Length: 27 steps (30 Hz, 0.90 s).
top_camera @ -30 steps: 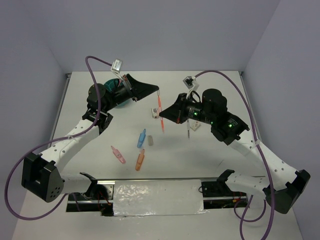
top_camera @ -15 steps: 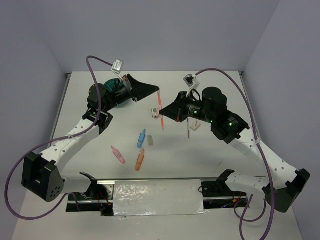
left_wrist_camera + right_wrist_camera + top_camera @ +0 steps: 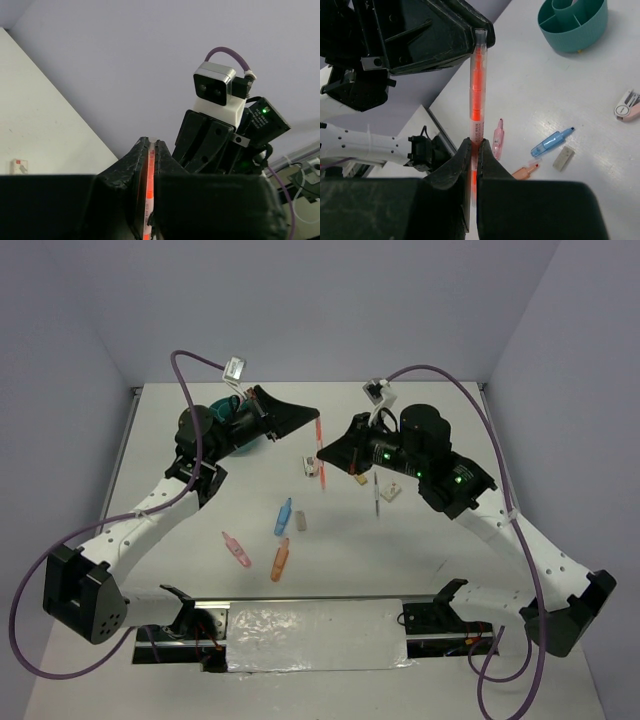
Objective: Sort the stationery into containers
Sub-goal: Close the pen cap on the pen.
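Observation:
A thin orange pen [image 3: 320, 440] hangs upright in the air over the table's middle, with both grippers on it. My left gripper [image 3: 317, 421] is shut on its upper end; the left wrist view shows the pen [image 3: 149, 170] clamped between the fingers [image 3: 129, 165]. My right gripper [image 3: 320, 453] is shut on it lower down; the right wrist view shows the pen [image 3: 477, 85] rising from that gripper [image 3: 475, 142] up to the left gripper. The teal organiser [image 3: 232, 432] stands at the back left, mostly hidden by my left arm, and is open to the right wrist view [image 3: 572, 22].
On the table lie a blue marker [image 3: 283, 516], a pink marker [image 3: 236, 549], an orange marker [image 3: 280, 558], a grey eraser [image 3: 301, 521], a dark pen [image 3: 377, 495], a white clip [image 3: 309, 466] and small erasers [image 3: 391, 491].
My right arm has moved up and towards the back, bringing its gripper closer under the left gripper on the pen. The left arm has stayed put.

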Tool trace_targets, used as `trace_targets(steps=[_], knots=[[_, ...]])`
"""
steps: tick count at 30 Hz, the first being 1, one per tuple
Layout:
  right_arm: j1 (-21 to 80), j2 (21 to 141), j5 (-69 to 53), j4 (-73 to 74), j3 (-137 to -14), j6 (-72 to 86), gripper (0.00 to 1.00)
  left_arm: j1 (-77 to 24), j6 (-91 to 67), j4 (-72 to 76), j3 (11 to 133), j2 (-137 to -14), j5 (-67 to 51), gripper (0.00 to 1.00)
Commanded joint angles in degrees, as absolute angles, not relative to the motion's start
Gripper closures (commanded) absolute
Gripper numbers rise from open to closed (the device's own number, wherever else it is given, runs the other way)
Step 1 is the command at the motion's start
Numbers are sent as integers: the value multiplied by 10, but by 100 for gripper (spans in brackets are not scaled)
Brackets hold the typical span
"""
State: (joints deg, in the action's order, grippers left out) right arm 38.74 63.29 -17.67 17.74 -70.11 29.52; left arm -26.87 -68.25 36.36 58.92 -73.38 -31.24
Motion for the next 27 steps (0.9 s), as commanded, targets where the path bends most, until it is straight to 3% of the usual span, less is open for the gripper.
trace_targets(steps=[1,5,9,16,19,21,22,23,27], knots=[[382,654,-143,93,-778,248,100,-288,-643,333,614,-716,-345,79],[386,669,-177,119,-784,239,100,-287,-608,287,632,-711,-337,62],[387,657,-195,122,-757,240,100,-288,-578,248,671,-715,-327,62],[388,644,-206,126,-742,242,100,-288,-587,272,690,-733,-343,99],[386,645,-214,127,-744,239,100,-288,-598,296,690,-737,-359,100],[386,655,-235,122,-747,238,90,-288,-606,341,687,-737,-379,100],[385,659,-263,120,-747,240,81,-288,-617,358,684,-735,-385,100],[386,664,-277,115,-746,243,65,-288,-622,374,684,-734,-390,100],[385,674,-305,61,-727,279,64,-291,-625,389,692,-723,-389,100]])
